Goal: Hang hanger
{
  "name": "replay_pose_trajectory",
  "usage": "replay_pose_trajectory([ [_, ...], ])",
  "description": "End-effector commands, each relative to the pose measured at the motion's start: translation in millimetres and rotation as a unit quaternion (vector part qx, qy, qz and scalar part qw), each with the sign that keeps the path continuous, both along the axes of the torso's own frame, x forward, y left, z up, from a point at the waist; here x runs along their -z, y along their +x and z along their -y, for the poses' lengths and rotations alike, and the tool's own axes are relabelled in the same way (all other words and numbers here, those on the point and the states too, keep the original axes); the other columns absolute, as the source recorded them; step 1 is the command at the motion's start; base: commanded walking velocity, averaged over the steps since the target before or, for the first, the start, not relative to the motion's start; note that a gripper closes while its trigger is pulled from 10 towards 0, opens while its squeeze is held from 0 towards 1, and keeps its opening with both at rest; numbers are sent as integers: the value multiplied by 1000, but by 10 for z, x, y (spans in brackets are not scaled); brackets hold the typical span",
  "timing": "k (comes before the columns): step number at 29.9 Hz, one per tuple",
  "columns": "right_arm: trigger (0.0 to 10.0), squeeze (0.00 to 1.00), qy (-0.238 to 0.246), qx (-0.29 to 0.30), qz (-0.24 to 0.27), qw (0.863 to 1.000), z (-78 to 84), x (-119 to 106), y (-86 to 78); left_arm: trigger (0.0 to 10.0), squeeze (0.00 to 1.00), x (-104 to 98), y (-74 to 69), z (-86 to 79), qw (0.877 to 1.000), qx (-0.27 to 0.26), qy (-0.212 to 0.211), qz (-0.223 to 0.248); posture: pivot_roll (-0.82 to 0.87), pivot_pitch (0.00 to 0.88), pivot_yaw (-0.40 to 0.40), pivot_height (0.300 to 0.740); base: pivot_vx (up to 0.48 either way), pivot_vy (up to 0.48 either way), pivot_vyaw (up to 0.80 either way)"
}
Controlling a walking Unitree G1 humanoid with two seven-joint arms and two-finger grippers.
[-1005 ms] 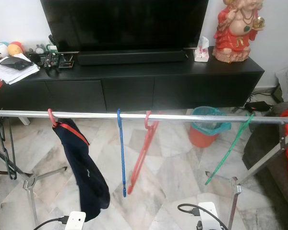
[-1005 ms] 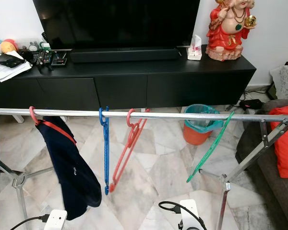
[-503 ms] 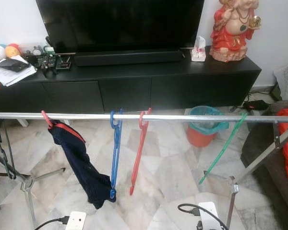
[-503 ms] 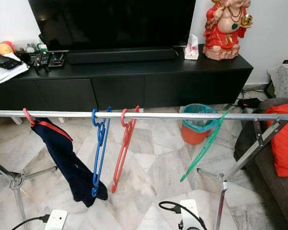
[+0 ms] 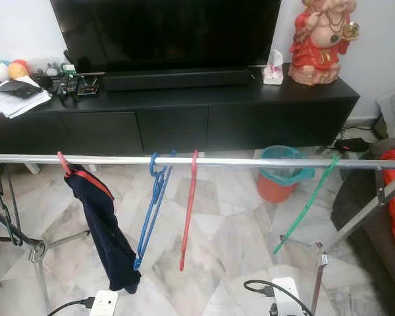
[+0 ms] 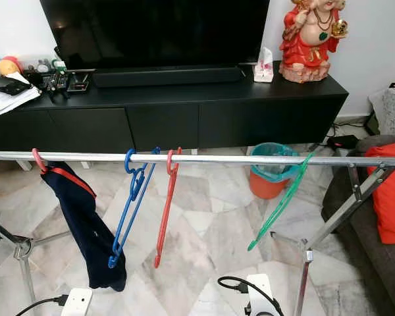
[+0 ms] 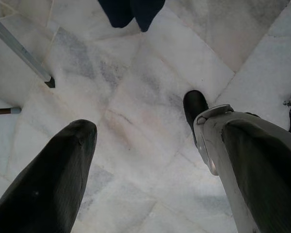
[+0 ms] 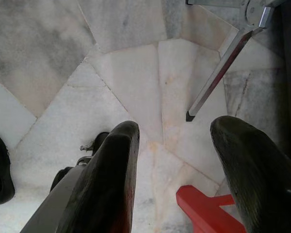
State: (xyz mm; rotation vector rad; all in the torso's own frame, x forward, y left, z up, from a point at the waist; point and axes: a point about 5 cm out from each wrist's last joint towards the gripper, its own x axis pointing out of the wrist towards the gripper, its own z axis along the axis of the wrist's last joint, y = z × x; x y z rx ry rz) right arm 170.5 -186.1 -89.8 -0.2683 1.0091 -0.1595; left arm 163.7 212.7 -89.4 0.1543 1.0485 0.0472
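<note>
we see a silver rail (image 5: 250,161) carrying a blue hanger (image 5: 153,197), red hanger (image 5: 188,210), green hanger (image 5: 307,205) and dark garment (image 5: 105,230).

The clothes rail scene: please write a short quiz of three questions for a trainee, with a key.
1. True or false: the blue hanger carries the dark garment.
2. Which hanger hangs nearest the teal bin? A) red hanger B) green hanger C) blue hanger
3. Fill in: both grippers, left gripper and right gripper, hang open and point down at the marble ____.

Key: 1 false, it hangs bare beside the garment; 2 B; 3 floor.
</note>
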Motion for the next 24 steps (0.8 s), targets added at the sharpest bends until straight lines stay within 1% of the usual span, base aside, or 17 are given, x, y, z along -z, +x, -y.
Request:
replay_pose_trajectory([
  [1, 10000, 0, 2, 5, 4, 1000, -8, -9, 21, 10000, 0, 14, -40, -24, 1000, -2, 6, -9, 1, 0, 21, 740, 0, 0, 0],
  [8, 10000, 0, 2, 5, 4, 1000, -10, -8, 21, 10000, 0, 14, -39, -25, 1000, -6, 6, -8, 1, 0, 21, 740, 0, 0, 0],
  [24, 10000, 0, 1, 4, 4, 1000, -9, -9, 21, 10000, 0, 14, -37, -19, 1000, -8, 5, -6, 3, 0, 20, 740, -255, 0, 0],
])
